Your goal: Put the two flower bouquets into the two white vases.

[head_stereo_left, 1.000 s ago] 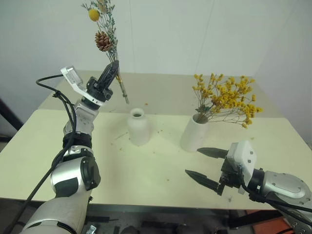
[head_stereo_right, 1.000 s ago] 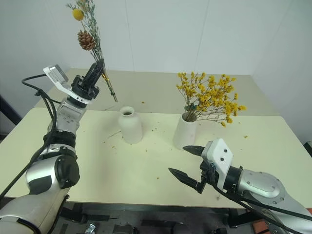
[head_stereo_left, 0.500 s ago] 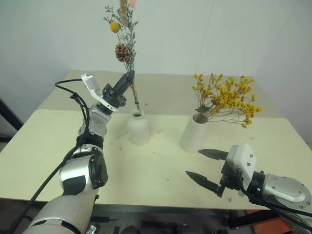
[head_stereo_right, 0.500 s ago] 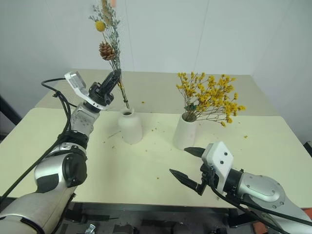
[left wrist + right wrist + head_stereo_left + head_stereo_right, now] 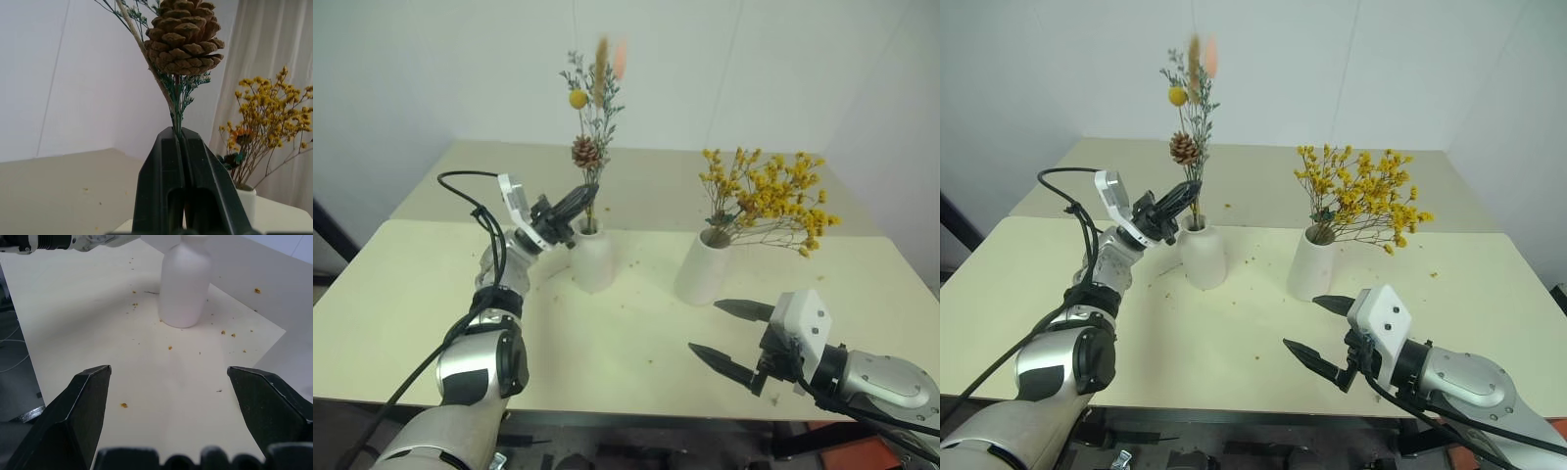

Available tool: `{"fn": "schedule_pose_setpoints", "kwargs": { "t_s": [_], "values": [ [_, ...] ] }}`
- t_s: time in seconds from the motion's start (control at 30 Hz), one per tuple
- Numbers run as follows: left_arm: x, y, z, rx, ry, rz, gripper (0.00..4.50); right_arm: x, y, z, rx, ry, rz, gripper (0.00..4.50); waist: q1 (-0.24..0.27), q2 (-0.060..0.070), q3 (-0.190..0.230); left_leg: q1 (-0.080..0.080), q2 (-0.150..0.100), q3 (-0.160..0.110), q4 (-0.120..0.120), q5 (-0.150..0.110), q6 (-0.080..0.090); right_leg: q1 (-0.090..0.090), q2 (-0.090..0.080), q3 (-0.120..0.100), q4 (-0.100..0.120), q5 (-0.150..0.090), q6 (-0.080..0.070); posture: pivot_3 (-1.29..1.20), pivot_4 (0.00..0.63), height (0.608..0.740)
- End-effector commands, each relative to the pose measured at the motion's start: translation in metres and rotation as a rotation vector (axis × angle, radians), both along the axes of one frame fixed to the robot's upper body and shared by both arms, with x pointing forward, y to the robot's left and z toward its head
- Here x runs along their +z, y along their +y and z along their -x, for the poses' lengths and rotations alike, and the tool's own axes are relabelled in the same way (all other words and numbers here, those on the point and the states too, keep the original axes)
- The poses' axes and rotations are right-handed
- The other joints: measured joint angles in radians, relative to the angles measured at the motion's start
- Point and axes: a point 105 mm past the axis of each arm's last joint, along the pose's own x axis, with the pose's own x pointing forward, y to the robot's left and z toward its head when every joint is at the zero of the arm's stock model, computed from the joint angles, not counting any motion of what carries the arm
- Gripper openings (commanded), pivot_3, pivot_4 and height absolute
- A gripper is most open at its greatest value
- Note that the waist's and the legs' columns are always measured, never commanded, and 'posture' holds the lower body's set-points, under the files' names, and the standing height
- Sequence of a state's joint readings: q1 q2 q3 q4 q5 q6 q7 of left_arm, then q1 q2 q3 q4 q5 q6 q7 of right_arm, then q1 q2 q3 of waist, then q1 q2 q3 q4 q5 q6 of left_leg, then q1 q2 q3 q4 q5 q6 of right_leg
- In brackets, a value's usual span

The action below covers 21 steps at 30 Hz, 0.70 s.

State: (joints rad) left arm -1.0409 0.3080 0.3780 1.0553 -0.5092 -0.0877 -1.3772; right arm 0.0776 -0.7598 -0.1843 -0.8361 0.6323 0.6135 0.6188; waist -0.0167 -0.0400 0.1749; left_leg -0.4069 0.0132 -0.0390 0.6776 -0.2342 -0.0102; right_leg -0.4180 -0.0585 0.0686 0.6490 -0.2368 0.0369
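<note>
Head views: the left pincer (image 5: pixel 579 199) grips the sprig (image 5: pixel 590 152) upright, its stems at the mouth of the bottle vase (image 5: pixel 592 257) just beside it; the right pincer (image 5: pixel 726 333) gapes empty above the table (image 5: pixel 401 284).

Left wrist view: closed fingers (image 5: pixel 161 191) clamp the stem below the cone (image 5: pixel 182 36).

Right wrist view: the bottle vase stands ahead.

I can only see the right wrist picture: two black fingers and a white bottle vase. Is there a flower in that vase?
Observer: Yes, the small sprig with the pine cone stands with its stems in the bottle vase.
Operator: Who's holding it?
Observer: The left pincer is shut on its stems just above the vase mouth.
Operator: Where are the other flowers?
Observer: The yellow bouquet sits in the tall vase, to the robot's right of the bottle vase.
</note>
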Motion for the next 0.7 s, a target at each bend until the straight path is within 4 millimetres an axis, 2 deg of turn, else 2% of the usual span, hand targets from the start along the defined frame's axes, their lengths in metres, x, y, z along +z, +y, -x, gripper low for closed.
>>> {"fn": "schedule_pose_setpoints", "kwargs": {
  "t_s": [0.03, 0.23, 0.37, 0.43, 0.47, 0.7],
  "values": [
    [0.012, 0.005, 0.008, 0.006, -0.084, -0.027, 0.02, 0.01, 0.002, 0.004, 0.019, -0.062, 0.005, 4.5, 0.001, 0.0, 0.0, 0.0, 0.0, 0.0, 0.0, 0.0, 0.0, 0.0, 0.0, 0.0, 0.0, 0.0, 0.0, 0.0, 0.15, 0.74],
    [0.008, 0.006, 0.013, 0.021, -0.094, -0.048, 0.02, 0.009, 0.003, 0.001, 0.028, -0.067, 0.015, 4.5, 0.002, 0.0, 0.0, 0.0, 0.0, 0.0, 0.0, 0.0, 0.0, 0.0, 0.0, 0.0, 0.0, 0.0, 0.0, 0.0, 0.15, 0.74],
    [0.014, 0.011, 0.018, 0.027, -0.112, -0.017, 0.98, 0.008, 0.003, 0.001, 0.032, -0.069, 0.018, 4.5, -0.001, 0.0, 0.0, 0.001, 0.0, 0.0, 0.0, 0.0, 0.0, 0.0, 0.0, 0.0, 0.0, 0.0, 0.0, 0.0, 0.15, 0.74],
    [0.014, 0.013, 0.02, 0.039, -0.118, -0.021, 1.77, 0.008, 0.003, 0.001, 0.034, -0.069, 0.016, 4.5, 0.001, 0.0, 0.0, 0.0, 0.0, 0.0, 0.0, 0.0, 0.0, 0.0, 0.0, 0.0, 0.0, 0.0, 0.0, 0.0, 0.15, 0.74],
    [0.014, 0.014, 0.021, 0.042, -0.118, -0.022, 1.96, 0.007, 0.003, 0.001, 0.035, -0.067, 0.016, 4.5, 0.001, 0.0, 0.0, 0.0, 0.0, 0.0, 0.0, 0.0, 0.0, 0.0, 0.0, 0.0, 0.0, 0.0, 0.0, 0.0, 0.15, 0.74],
    [0.012, 0.026, 0.031, 0.065, -0.12, -0.05, 4.22, 0.006, 0.001, -0.001, 0.032, -0.066, 0.024, 4.5, 0.0, 0.0, 0.0, 0.001, 0.0, 0.0, 0.0, 0.0, 0.0, 0.001, 0.0, 0.0, 0.0, 0.0, 0.0, 0.0, 0.15, 0.74]
  ]
}}
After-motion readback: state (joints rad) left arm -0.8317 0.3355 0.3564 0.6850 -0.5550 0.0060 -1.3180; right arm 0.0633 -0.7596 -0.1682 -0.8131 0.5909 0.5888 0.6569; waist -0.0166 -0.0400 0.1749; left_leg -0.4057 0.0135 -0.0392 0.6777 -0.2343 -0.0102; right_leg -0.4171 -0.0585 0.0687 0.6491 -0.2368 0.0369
